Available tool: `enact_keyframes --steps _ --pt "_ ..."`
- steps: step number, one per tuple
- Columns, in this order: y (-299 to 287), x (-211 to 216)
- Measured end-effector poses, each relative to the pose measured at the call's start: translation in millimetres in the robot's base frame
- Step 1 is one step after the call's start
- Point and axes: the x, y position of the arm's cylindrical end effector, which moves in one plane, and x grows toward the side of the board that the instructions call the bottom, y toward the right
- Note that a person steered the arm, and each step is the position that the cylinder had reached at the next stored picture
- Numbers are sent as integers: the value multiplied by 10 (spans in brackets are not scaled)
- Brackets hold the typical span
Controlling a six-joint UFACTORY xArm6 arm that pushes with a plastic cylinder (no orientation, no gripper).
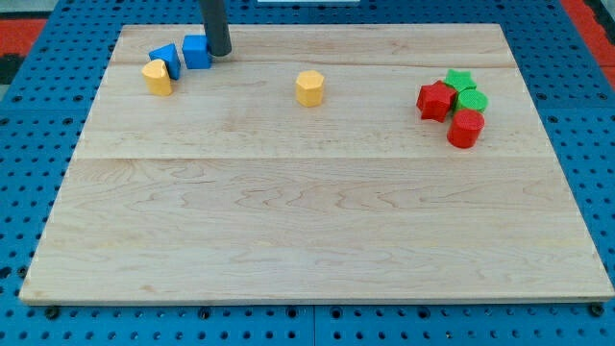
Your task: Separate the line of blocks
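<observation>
Board (pixel 317 221): pale wood, fine grain, made of planks w/ faint seams running left-right; sits on a blue perforated base (pixel 586 115), red pegboard showing at the view's top corners.

Rod: straight, dark, matte, round section, enters from the view's top. My tip (pixel 220 53) rests on the board near the top-left, touching or just beside the right face of the blue cube (pixel 196 52). No jaws on this rig, so nothing to be apart, together or clamped; rod end is bare.

Blocks, all small, matte, plastic-looking:

Top-left group, short row slanting down toward the view's left:
- blue cube, square faces, sharp edges.
- blue wedge-like block (pixel 164 58), just left of the cube, touching or nearly so; exact shape can't be confirmed.
- yellow rounded block (pixel 157 77), below-left of the wedge, against it.

Centre-top: yellow hexagonal block (pixel 309 87), alone, well apart from both groups.

Right group, tight cluster:
- green star (pixel 459 80) at top.
- red star-like block (pixel 435 100) on the left, touching the greens.
- 2nd green block (pixel 472 100), lobed outline, below the star.
- red cylinder (pixel 465 128) at bottom, touching the green above it.

Whether small gaps exist within either group: can't tell at this res.
</observation>
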Motion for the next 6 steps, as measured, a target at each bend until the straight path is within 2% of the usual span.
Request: enact_keyframes --steps 1,2,3,6 --pt "-338 -37" --pt "-397 -354" --pt "-812 -361" --pt "-571 992"
